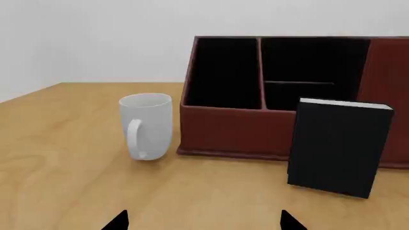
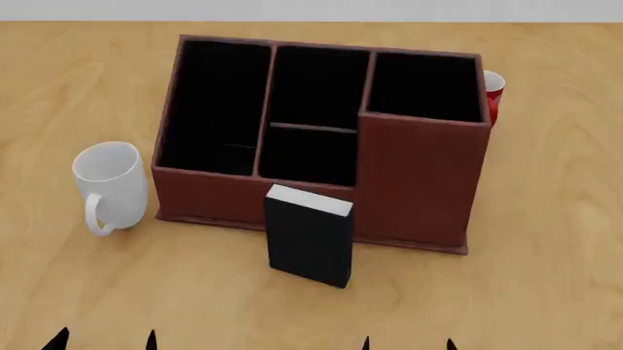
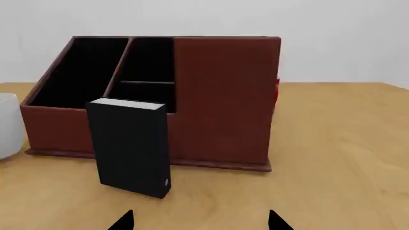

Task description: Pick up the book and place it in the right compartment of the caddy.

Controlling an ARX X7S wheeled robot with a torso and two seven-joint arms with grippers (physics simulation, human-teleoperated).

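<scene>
My left pincer (image 2: 105, 340) and my right pincer (image 2: 409, 343) show only as black fingertip points at the near edge of the head view. Each pair of tips stands spread apart with bare wood between them, so both pincers are released, holding and touching nothing.

The small thick book with a plain black cover and white page edges (image 2: 309, 237) stands upright on the light wooden table (image 2: 545, 277), just in front of the large reddish-brown leather-look caddy with black interior (image 2: 209, 197). I cannot tell whether it touches the caddy's front wall. It stands before the joint between the low middle sections and the tall right compartment (image 2: 424, 87), whose walls rise above the rest.

A white ceramic mug (image 2: 110, 186) stands just left of the caddy, handle towards me. A red and white cup (image 2: 494, 95) peeks out behind the caddy's right rear corner, mostly hidden.

I can read no writing on the book cover, caddy or mug. My arms are cut off below every view.
</scene>
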